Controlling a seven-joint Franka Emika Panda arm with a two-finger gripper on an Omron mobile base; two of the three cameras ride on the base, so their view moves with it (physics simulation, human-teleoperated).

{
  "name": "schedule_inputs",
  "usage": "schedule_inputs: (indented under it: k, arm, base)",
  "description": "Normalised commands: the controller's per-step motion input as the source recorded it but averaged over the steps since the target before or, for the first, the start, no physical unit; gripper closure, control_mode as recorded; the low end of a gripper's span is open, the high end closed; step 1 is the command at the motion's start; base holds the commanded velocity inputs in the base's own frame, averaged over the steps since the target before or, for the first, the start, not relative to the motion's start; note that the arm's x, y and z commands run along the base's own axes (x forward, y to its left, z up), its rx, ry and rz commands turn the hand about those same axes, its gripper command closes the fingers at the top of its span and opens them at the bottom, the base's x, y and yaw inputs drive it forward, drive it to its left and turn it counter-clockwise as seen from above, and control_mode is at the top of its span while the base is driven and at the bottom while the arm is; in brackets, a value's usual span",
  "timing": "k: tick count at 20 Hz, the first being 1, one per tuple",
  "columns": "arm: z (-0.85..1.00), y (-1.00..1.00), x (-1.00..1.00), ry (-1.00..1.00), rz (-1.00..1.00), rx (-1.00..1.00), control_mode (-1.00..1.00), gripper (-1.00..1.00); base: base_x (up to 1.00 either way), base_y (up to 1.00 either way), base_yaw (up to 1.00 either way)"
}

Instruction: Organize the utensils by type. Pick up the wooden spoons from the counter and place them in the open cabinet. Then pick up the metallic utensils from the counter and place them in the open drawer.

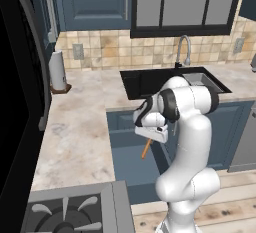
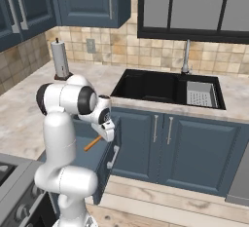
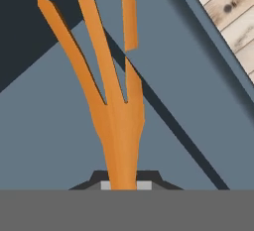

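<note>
Jaws clamped tight on the orange fork (image 3: 116, 121), tines up | fork hangs over the open drawer (image 1: 131, 164), off the surface (image 1: 75, 127) | lower it inside the walls before you release.

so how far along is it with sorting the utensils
Looks late in the job: no wooden spoons lie on the visible stretch of beige marbled counter, though the cabinet's inside can't be checked. In hand: the gripper is shut on the slim orange-copper fork, held over the open dark blue drawer. Left: release the fork there. The shorter dark-handled utensil's place can't be told.
</note>
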Motion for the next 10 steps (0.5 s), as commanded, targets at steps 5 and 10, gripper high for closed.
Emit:
schedule_inputs:
  k: [5,10]
  arm:
    - [-0.62,-0.57,-0.2,0.0,-0.01,0.0,-1.0,1.0]
    - [-0.63,-0.55,-0.17,0.0,-0.01,0.0,-1.0,1.0]
  base:
    - [0.0,0.0,0.0]
    - [0.0,0.0,0.0]
